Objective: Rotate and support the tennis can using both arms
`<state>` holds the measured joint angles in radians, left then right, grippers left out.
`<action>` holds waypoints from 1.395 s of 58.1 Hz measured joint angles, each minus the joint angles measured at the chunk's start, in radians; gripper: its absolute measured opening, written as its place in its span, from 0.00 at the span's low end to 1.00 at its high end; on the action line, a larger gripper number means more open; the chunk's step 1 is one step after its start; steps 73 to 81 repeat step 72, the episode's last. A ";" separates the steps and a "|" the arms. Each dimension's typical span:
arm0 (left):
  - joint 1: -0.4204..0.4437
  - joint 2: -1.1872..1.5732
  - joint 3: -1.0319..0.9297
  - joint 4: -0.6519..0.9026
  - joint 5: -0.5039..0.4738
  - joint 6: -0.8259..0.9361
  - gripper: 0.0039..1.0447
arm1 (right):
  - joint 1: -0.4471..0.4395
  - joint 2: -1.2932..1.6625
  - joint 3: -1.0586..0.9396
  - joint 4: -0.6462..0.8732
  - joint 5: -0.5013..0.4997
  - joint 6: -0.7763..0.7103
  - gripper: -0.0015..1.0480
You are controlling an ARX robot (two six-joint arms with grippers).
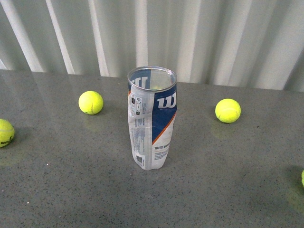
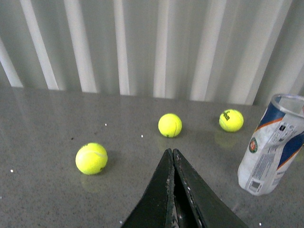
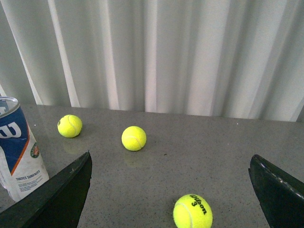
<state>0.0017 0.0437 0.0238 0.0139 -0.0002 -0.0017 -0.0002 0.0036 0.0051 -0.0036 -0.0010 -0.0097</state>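
Note:
The tennis can [image 1: 152, 118] stands upright and open-topped in the middle of the grey table, with its navy label and white W logo facing me. It also shows in the left wrist view [image 2: 271, 145] and at the edge of the right wrist view [image 3: 19, 149]. Neither arm shows in the front view. My left gripper [image 2: 172, 151] is shut and empty, above the table and apart from the can. My right gripper [image 3: 171, 164] is open wide and empty, with a tennis ball [image 3: 192, 211] on the table between its fingers [image 3: 71, 178].
Yellow-green tennis balls lie loose on the table [image 1: 57, 190]: one left of the can [image 1: 90, 102], one right of it [image 1: 227, 110], one at the left edge [image 1: 4, 132] and one at the right edge [image 1: 302, 177]. A white corrugated wall [image 1: 213, 38] closes the back.

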 joint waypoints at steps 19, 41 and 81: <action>0.000 -0.040 0.000 -0.012 0.000 -0.001 0.14 | 0.000 0.000 0.000 0.000 0.000 0.000 0.93; 0.000 -0.040 0.000 -0.012 0.000 -0.001 0.81 | 0.000 0.000 0.000 0.000 0.000 0.000 0.93; 0.000 -0.040 0.000 -0.012 0.000 -0.001 0.94 | 0.000 0.000 0.000 0.000 0.000 0.000 0.93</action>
